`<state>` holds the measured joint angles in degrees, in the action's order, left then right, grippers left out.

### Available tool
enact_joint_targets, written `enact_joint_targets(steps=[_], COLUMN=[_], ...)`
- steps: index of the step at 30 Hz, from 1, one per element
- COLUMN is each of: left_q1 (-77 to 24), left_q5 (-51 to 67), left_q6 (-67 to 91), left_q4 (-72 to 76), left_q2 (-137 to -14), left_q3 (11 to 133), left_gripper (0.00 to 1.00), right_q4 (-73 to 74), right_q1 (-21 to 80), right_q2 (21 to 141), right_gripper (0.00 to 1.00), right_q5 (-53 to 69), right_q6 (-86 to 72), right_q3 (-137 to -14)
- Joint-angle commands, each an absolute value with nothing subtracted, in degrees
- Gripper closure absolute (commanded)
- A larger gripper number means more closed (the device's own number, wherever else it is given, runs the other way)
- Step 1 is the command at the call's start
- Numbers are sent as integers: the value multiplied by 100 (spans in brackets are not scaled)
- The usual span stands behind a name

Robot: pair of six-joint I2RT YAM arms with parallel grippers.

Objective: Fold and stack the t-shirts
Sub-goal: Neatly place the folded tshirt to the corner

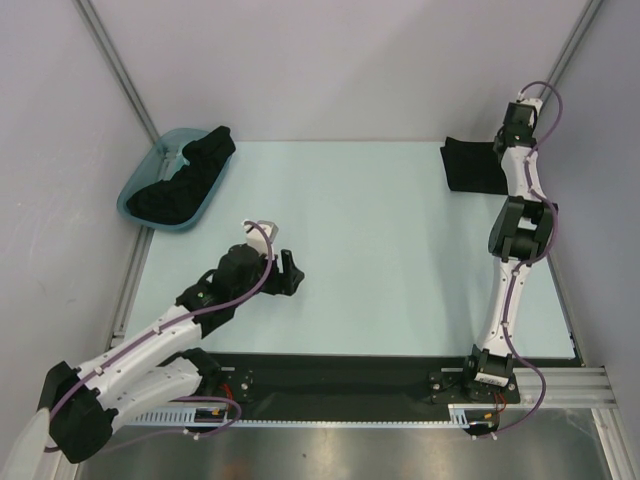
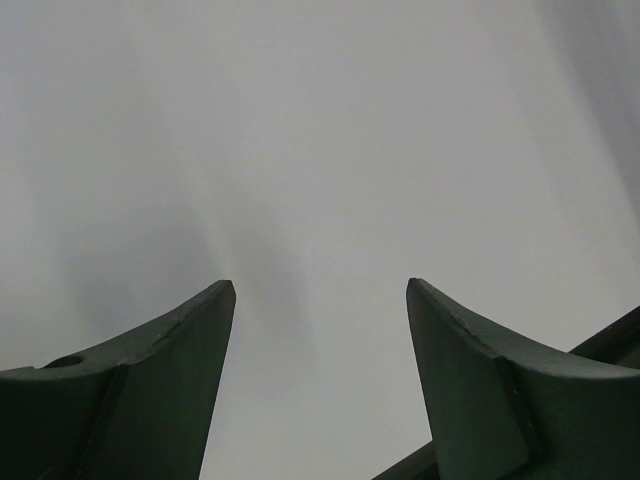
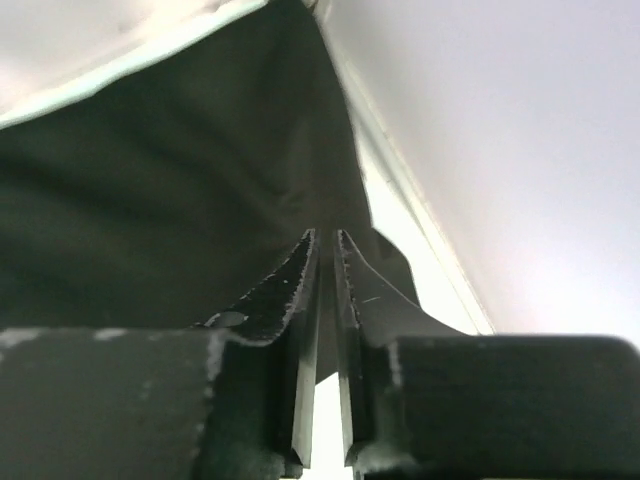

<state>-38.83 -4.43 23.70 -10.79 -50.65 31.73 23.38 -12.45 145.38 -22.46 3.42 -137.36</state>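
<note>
A folded black t-shirt [image 1: 474, 166] lies flat at the far right of the table. My right gripper [image 1: 499, 147] is at its right edge. In the right wrist view the jaws are almost together, and my right gripper [image 3: 326, 236] holds nothing between its tips. More black t-shirts [image 1: 188, 178] lie crumpled in the teal tub [image 1: 138, 178] at the far left. My left gripper [image 1: 288, 271] hovers over the near-left table, open and empty. In the left wrist view my left gripper [image 2: 320, 286] shows only a blank grey surface between its wide-apart fingers.
The pale green table top [image 1: 360, 250] is bounded by grey walls at the back and both sides. A black strip and metal rail [image 1: 350, 385] run along the near edge by the arm bases.
</note>
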Motion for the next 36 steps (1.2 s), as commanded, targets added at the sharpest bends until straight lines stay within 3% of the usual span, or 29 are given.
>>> enact_joint_targets(steps=[1, 7, 20, 30, 36], left_q1=[-3850, -3850, -3858, -3858, -3858], left_q5=[-510, -554, -615, -650, -686], left_q6=[2558, 2601, 2839, 2892, 2857], left_q4=[-879, -1063, -1441, -1644, -1635], left_q2=[-4940, -4860, -4474, -4254, -4298], left_q3=[3252, 3296, 3243, 3410, 3568], left_gripper=[25, 25, 27, 28, 28], right_q4=[2470, 2399, 2197, 2407, 2926], right_q1=[-1239, -1327, -1424, -1117, -958], right_q2=[14361, 14545, 15126, 14309, 13712], right_gripper=[88, 100, 100, 100, 100], right_q5=[-1986, -2267, -2927, -2980, -2111], right_q6=[88, 35, 247, -104, -860], right_q3=[-13535, -13368, -13210, -13122, -12746])
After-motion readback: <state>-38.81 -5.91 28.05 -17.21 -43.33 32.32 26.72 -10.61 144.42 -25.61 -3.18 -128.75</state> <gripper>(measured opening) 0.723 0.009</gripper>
